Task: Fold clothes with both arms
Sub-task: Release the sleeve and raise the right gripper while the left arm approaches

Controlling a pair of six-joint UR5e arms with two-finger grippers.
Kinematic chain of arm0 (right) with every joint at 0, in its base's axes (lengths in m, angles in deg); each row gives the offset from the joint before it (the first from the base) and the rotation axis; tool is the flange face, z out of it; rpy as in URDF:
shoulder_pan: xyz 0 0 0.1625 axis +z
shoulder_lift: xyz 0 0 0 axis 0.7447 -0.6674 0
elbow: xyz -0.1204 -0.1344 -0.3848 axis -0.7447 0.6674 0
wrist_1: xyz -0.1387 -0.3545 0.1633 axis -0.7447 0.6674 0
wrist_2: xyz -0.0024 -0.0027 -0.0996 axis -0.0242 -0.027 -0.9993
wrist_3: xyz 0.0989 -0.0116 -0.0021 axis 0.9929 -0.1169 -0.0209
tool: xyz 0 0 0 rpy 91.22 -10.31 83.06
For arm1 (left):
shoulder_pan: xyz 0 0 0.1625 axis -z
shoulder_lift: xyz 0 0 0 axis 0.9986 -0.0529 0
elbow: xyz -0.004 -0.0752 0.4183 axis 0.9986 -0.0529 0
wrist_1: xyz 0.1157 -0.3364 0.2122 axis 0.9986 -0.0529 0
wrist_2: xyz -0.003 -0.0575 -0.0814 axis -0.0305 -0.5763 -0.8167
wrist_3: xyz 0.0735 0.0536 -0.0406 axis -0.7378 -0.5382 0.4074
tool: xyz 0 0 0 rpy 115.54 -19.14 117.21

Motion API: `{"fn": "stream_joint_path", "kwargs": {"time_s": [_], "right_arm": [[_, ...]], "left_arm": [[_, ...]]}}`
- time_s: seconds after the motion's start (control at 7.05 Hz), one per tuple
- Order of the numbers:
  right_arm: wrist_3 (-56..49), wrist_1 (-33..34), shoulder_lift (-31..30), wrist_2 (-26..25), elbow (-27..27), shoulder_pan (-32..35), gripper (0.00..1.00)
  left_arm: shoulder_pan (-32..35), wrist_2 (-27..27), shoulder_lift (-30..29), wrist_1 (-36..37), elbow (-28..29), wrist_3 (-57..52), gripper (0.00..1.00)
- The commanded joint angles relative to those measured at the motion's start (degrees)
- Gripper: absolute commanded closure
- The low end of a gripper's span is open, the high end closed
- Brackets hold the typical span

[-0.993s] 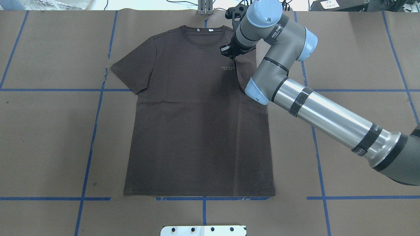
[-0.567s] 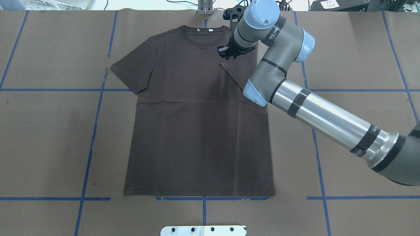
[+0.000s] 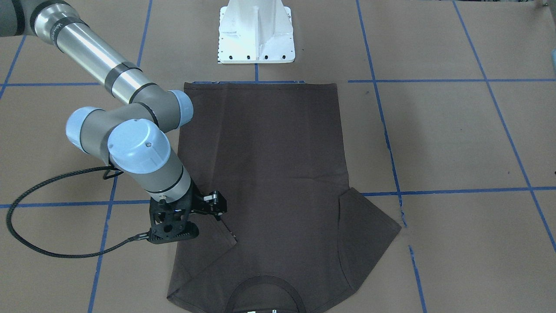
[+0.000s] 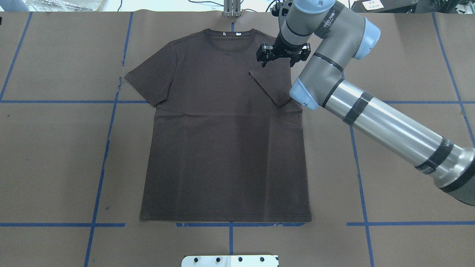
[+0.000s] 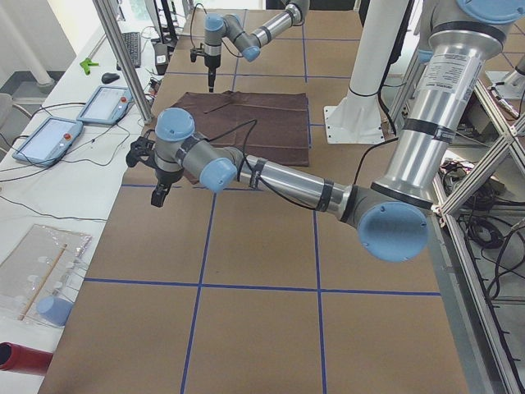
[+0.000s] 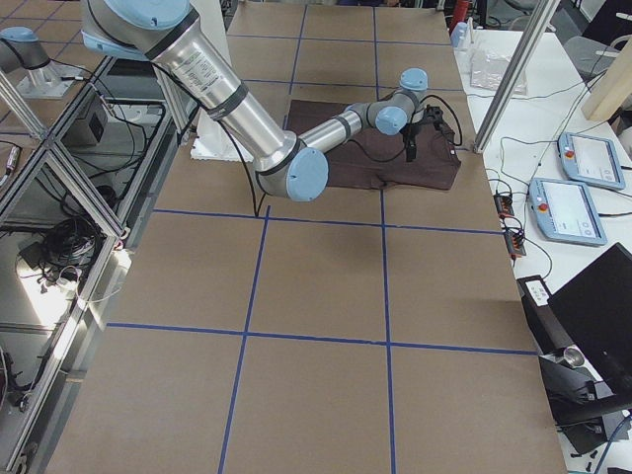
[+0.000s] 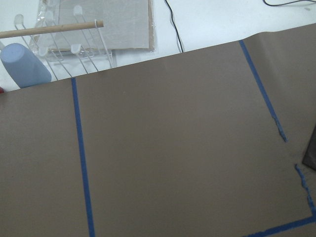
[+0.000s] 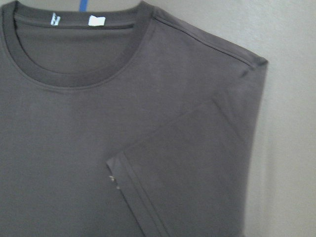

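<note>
The dark brown T-shirt [image 4: 222,148] lies flat on the table, collar at the far edge, white neck tags [image 8: 96,20] showing. Its right sleeve [image 4: 272,83] is folded inward over the chest and hides the logo; this shows in the right wrist view [image 8: 197,173] too. The left sleeve [image 4: 148,79] lies spread out. My right gripper [image 4: 282,59] hovers open and empty just above the folded sleeve, near the shoulder. My left gripper [image 5: 157,195] shows only in the exterior left view, above bare paper off the shirt's left side; it is open.
The brown paper table cover carries a grid of blue tape lines [image 4: 100,167]. The white pedestal base [image 3: 256,34] stands at the robot's edge. A black cable [image 3: 43,243] loops off the right wrist. A blue cup [image 7: 22,64] and a wire rack lie beyond the table's left end.
My right gripper let go of the right sleeve, which now lies folded flat over the chest logo. The gripper opened, turned and drew back to the right.
</note>
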Motion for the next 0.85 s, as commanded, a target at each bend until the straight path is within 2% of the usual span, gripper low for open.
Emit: {"fn": "stream_joint_path", "kwargs": {"time_s": [0.0,0.14,0.28,0.57,0.71], "right_arm": [[-5.9,10.1,-10.5,9.2,-14.3,7.3,0.0],[-10.2,12.6,-13.8,11.0,-17.6,10.4,0.0],[-15.5,14.7,-16.1,12.5,-19.8,12.1,0.0],[-17.8,14.7,-17.3,12.5,-20.6,13.4,0.0],[-17.1,14.7,-17.1,12.3,-20.6,13.4,0.0]], "left_arm": [[-10.4,6.7,-4.0,-0.8,-0.9,17.1,0.0],[-13.7,9.3,-4.0,-4.7,-0.7,23.6,0.0],[-17.9,14.7,-4.1,-7.9,0.1,30.7,0.0],[-26.4,27.1,-7.5,-10.8,6.2,38.5,0.0],[-27.7,28.7,-8.3,-15.3,10.9,40.8,0.0]]}}
